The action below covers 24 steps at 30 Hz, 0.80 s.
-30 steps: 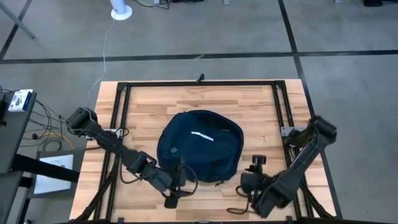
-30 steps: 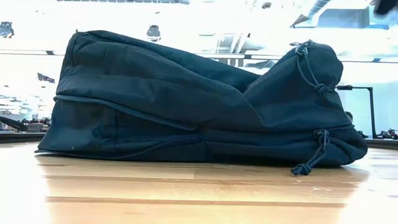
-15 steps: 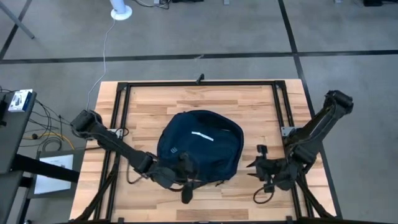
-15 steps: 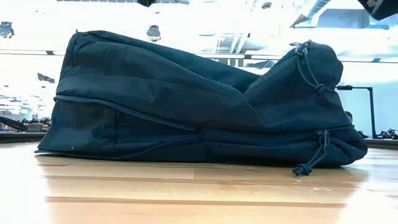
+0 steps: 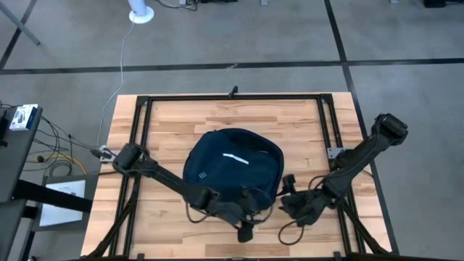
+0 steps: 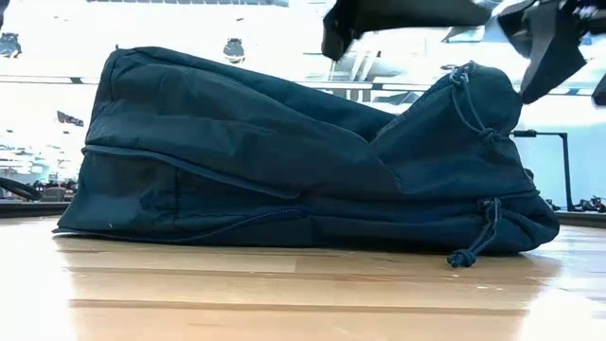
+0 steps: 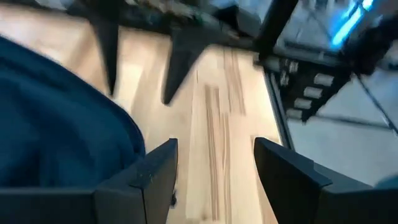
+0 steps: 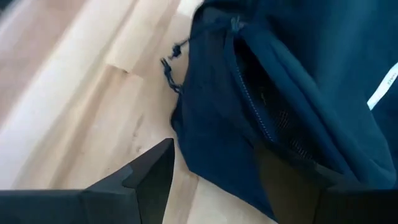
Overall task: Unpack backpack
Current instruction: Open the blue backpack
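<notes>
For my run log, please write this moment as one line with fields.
stage: approach | backpack: partly open, flat on table | left gripper: open, at its near edge | right gripper: open, beside its zipper side

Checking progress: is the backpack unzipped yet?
Partly. The backpack lies flat; the right wrist view shows a zipper line with dark mesh beside it, in a gap.

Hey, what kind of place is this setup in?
Probably a robotics lab or workshop: a butcher-block wooden table edged by a black metal frame, standing on grey concrete, with loose cables trailing to equipment beside it.
</notes>
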### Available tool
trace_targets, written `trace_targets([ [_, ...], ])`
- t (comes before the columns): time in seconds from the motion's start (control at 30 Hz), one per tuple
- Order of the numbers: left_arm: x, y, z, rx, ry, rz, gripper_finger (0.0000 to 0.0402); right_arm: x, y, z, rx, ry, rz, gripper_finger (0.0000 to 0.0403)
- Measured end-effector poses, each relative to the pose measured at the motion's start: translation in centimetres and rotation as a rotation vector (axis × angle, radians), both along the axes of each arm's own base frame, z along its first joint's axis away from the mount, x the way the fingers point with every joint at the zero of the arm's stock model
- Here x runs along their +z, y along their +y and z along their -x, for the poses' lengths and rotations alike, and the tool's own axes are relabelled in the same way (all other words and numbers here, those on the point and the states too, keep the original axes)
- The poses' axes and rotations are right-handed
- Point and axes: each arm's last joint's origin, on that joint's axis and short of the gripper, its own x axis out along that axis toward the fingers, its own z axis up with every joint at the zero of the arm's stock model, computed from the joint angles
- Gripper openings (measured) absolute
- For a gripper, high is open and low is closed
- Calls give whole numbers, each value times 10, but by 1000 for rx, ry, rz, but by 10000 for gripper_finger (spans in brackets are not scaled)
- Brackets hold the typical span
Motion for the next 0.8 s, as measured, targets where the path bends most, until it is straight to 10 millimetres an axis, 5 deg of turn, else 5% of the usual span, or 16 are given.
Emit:
trace_targets([
  [0.23,3,-4,-1,15,132,-2,198,-7,2,-4,-4,17,18,204],
  [0.57,-6,-7,11,78,306,37,198,17,0,-8,32,-70,-12,196],
  [0.8,-2,-7,7,101,250,52,198,-8,-11,-21,9,-23,56,195],
])
